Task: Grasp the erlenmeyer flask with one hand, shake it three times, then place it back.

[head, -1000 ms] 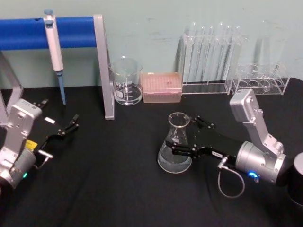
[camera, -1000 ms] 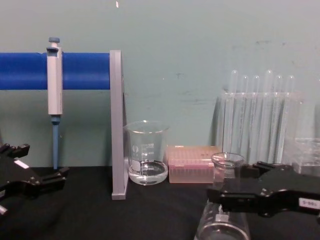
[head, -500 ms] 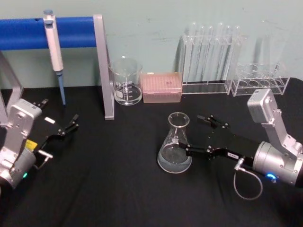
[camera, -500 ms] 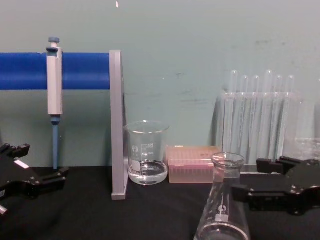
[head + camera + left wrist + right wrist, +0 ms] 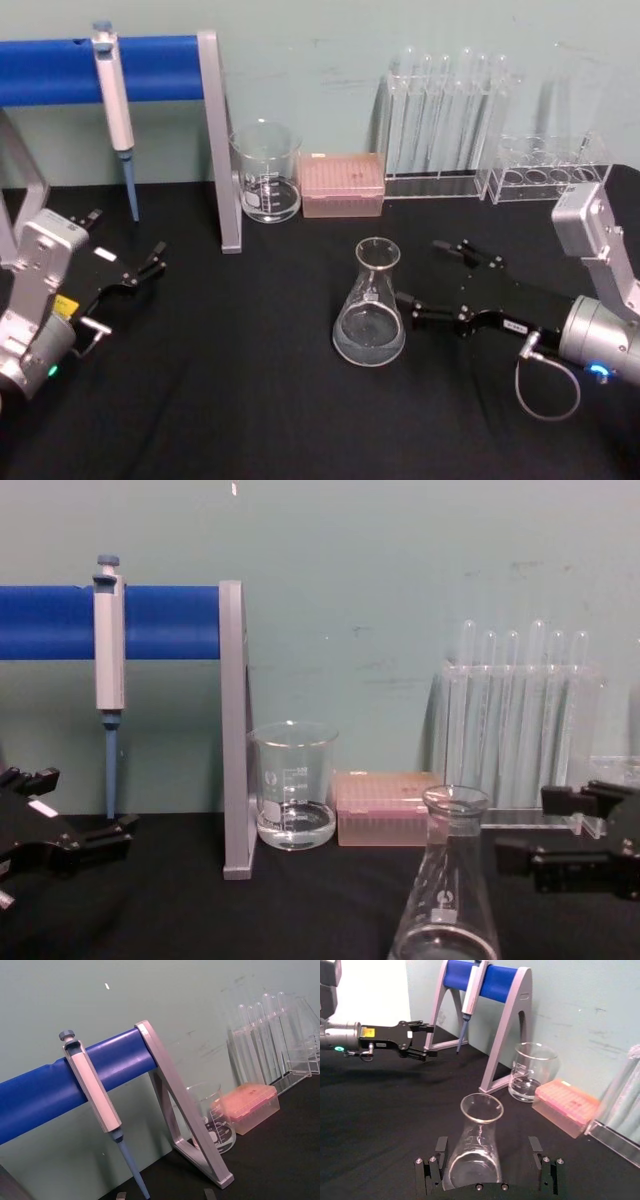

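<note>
The clear glass conical erlenmeyer flask (image 5: pixel 369 306) stands upright on the black table (image 5: pixel 250 400), just right of its centre in the head view. A small white label patch on its side in the chest view carries no readable writing, and a little clear liquid seems to lie in its wide base. The black two-fingered right gripper (image 5: pixel 432 276) sits at the flask's three o'clock, its fingers spread wide and clear of the glass. A small white label on its body is too small to read.

At the flask's eleven o'clock, by the wall, one straight-sided glass beaker (image 5: pixel 266 172) with printed white graduations, unreadable here, holds a shallow layer of clear liquid. Beside it, at twelve o'clock, lies one pink translucent tip box (image 5: pixel 343 185). At one o'clock a clear rack holds a row of slim test tubes (image 5: pixel 447 112); their number cannot be told. One grey-and-blue pipette (image 5: pixel 116 110) hangs from the blue-barred stand (image 5: pixel 150 70). The black left gripper (image 5: pixel 133 268) rests at nine o'clock, well apart, fingers parted.
</note>
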`<state>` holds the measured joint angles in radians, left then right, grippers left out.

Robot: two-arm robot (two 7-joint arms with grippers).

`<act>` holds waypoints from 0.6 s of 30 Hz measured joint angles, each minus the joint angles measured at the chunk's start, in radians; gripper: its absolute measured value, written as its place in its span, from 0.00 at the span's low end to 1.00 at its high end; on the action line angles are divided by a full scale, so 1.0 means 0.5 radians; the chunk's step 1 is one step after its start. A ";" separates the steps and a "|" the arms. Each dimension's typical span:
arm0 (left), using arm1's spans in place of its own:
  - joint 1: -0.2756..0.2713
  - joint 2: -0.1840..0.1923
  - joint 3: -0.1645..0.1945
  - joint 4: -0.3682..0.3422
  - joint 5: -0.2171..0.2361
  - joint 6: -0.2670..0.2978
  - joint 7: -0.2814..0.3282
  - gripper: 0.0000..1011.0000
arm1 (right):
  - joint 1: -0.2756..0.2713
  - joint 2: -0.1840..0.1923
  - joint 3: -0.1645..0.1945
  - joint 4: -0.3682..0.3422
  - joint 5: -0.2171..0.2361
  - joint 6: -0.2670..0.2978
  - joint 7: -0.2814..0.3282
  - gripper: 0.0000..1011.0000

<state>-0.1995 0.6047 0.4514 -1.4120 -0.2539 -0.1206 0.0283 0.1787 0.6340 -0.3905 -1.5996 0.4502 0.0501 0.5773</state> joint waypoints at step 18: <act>0.000 0.000 0.000 0.000 0.000 0.000 0.000 0.99 | 0.032 -0.080 0.116 0.094 -0.038 -0.028 -0.235 0.99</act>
<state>-0.1996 0.6047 0.4514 -1.4119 -0.2539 -0.1206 0.0283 0.1949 0.5940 -0.3323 -1.5523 0.4310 0.0363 0.4596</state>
